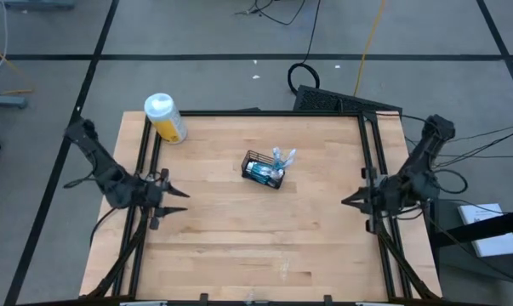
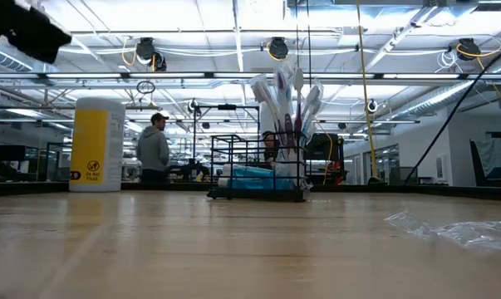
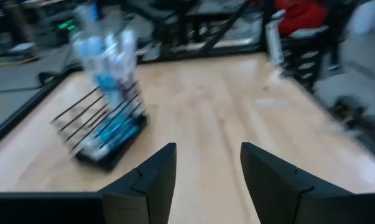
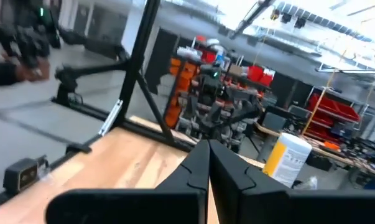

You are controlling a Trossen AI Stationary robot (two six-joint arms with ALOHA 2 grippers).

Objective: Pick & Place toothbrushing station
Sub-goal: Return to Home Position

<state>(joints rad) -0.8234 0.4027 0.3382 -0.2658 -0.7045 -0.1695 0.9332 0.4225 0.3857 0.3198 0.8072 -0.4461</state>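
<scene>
little legible text; yellow bottle (image 2: 98,145) bears round dark emblem, "DO NOT" readable under it.

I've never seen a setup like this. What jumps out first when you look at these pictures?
First, the black wire basket near the middle of the wooden table, with white-and-blue toothbrushes standing up out of it and teal tubes lying inside. Next, a yellow bottle with a white cap stands at a corner on the left arm's side. The left gripper, fingers open, and the right gripper, fingers shut, hang at the table's two sides.

Likely robotics workshop, ceiling lights (image 2: 277,47), red bins (image 4: 334,106)
</scene>
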